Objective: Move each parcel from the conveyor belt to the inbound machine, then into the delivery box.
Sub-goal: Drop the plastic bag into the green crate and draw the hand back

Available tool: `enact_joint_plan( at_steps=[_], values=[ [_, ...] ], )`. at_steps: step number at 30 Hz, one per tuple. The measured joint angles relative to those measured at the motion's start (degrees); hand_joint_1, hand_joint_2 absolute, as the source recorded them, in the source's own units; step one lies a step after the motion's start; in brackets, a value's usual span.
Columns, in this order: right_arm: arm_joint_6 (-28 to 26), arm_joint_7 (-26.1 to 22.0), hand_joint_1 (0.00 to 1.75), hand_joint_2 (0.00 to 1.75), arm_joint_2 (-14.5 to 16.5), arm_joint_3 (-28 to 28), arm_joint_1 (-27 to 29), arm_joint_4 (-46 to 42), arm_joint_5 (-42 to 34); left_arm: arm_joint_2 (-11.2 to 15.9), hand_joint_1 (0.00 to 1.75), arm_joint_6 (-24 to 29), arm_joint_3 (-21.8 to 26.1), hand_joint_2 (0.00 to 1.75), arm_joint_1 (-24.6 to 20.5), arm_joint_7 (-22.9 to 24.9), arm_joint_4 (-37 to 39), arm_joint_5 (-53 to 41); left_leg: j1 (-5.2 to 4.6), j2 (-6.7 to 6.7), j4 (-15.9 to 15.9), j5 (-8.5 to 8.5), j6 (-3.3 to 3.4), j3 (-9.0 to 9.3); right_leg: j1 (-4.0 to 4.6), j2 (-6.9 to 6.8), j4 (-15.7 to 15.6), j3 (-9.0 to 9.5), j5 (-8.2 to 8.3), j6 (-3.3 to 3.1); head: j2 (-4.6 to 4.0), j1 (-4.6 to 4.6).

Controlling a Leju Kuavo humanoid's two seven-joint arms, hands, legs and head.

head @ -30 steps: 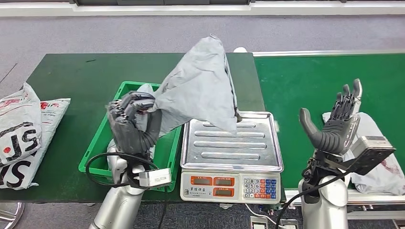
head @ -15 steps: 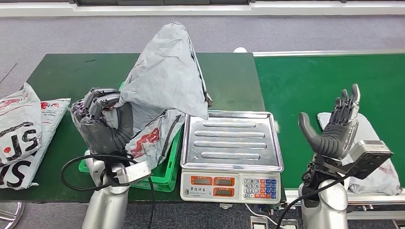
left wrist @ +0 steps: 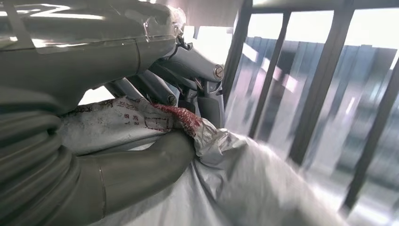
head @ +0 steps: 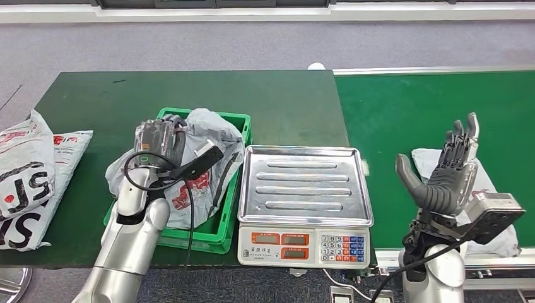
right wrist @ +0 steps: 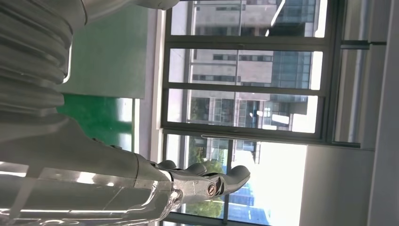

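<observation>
A crumpled grey parcel [head: 211, 136] with red print lies in the green crate [head: 235, 117] on the dark green table. My left hand [head: 154, 136] reaches down into the crate and still grips the parcel. In the left wrist view the thumb and fingers pinch a printed fold of the parcel [left wrist: 141, 120]. The silver tray of the scale [head: 306, 186] is bare. My right hand [head: 446, 173] is raised over the conveyor belt [head: 410, 107] with its fingers spread and nothing in it. A white parcel [head: 431, 156] lies on the belt just behind and under that hand.
Two white SF bags [head: 25, 177] lie at the table's left edge. The scale's keypad and displays [head: 303, 243] face me at the front. The crate stands close against the scale's left side. Grey floor lies beyond the table.
My left hand lowered the grey parcel into the green crate. The right hand barely moved.
</observation>
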Motion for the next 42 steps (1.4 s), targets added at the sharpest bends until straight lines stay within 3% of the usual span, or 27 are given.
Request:
enact_joint_plan(
  at_steps=[6, 14, 15, 18, 19, 23, 28, 33, 39, 42],
  values=[
    [0.4, 0.2, 0.0, 1.75, 0.0, 0.0, -0.2, 0.0, 0.9, 2.5, 1.75, -10.7, -0.2, 1.75, -5.0, 1.2, 14.2, -1.3, -0.01, 0.01, 0.0, -0.01, 0.0, -0.01, -0.01, 0.03, 0.0, 0.01, 0.0, 0.0, 0.0, 0.0],
    [0.3, 0.5, 0.0, 1.75, 0.0, 0.0, -2.0, 0.6, 2.0, 3.0, 1.75, -17.9, -0.7, 1.75, -8.2, 0.1, 24.1, 2.0, -0.01, 0.0, 0.0, -0.02, 0.0, 0.09, -0.01, -0.02, 0.0, 0.14, -0.01, 0.0, 0.0, 0.0],
    [0.3, 0.5, 0.0, 1.75, 0.0, 0.0, -2.3, 0.7, 2.1, 3.0, 1.58, -18.3, -0.7, 1.75, -8.4, -0.1, 24.8, 2.2, -0.01, 0.0, 0.0, -0.02, 0.0, 0.13, -0.01, -0.02, 0.0, 0.17, -0.01, 0.0, 0.0, 0.0],
    [0.3, 0.6, 0.0, 1.75, 0.1, 0.0, -2.9, 1.2, 2.3, 3.0, 0.27, -18.6, -0.9, 1.75, -8.8, -0.7, 26.3, 2.7, 0.0, 0.0, 0.0, -0.01, -0.01, 0.25, 0.0, -0.02, 0.0, 0.27, -0.01, 0.0, 0.0, 0.0],
    [0.2, 0.6, 0.0, 1.75, 0.1, 0.0, -3.1, 1.4, 2.4, 3.0, 0.0, -18.0, -1.0, 1.75, -8.9, -0.8, 26.7, 2.9, 0.0, 0.0, 0.0, -0.01, -0.01, 0.27, 0.0, -0.02, 0.0, 0.29, -0.01, 0.0, 0.0, 0.0],
    [-0.2, 0.9, 0.0, 1.75, 0.2, 0.0, -3.1, 1.5, 2.6, 2.1, 0.0, -9.7, -1.5, 1.75, -8.3, -2.4, 26.9, 5.1, 0.0, -0.01, 0.0, 0.02, -0.01, 0.28, 0.0, -0.02, 0.0, 0.29, 0.0, -0.01, 0.01, 0.0],
    [-0.3, 1.3, 0.0, 1.75, 0.2, 0.0, -3.0, 1.5, 2.5, -0.2, 0.0, 6.4, -1.6, 1.75, -5.7, -14.7, 20.8, 18.4, -0.02, -0.09, 0.0, 0.03, 0.02, 0.18, -0.02, -0.06, 0.0, 0.27, 0.01, 0.01, 0.0, 0.0],
    [-0.6, 1.4, 0.0, 1.75, 0.2, 0.0, -3.8, 1.7, 1.9, -1.6, 0.0, 9.9, -2.3, 1.75, -3.9, -16.8, 15.8, 27.2, -0.03, -0.08, 0.0, -0.02, 0.05, 0.13, -0.03, -0.05, 0.0, 0.2, 0.0, 0.02, 0.0, 0.0],
    [-0.8, 1.5, 0.0, 1.75, 0.2, 0.0, -4.1, 2.0, 1.4, -1.7, 0.0, 14.6, -2.8, 1.75, -2.7, -17.4, 13.4, 28.2, 0.0, -0.08, 0.0, -0.02, 0.04, 0.11, 0.0, -0.06, 0.0, 0.18, -0.01, 0.01, 0.0, 0.0],
    [-1.3, 3.5, 0.0, 1.75, 0.1, 0.0, -4.3, 2.4, 1.5, -1.7, 0.0, 17.9, -2.8, 1.75, -1.7, -22.0, 11.6, 33.7, 0.0, -0.07, 0.0, -0.02, 0.03, 0.11, 0.01, -0.05, 0.0, 0.18, -0.01, 0.01, 0.0, 0.0]
  ],
)
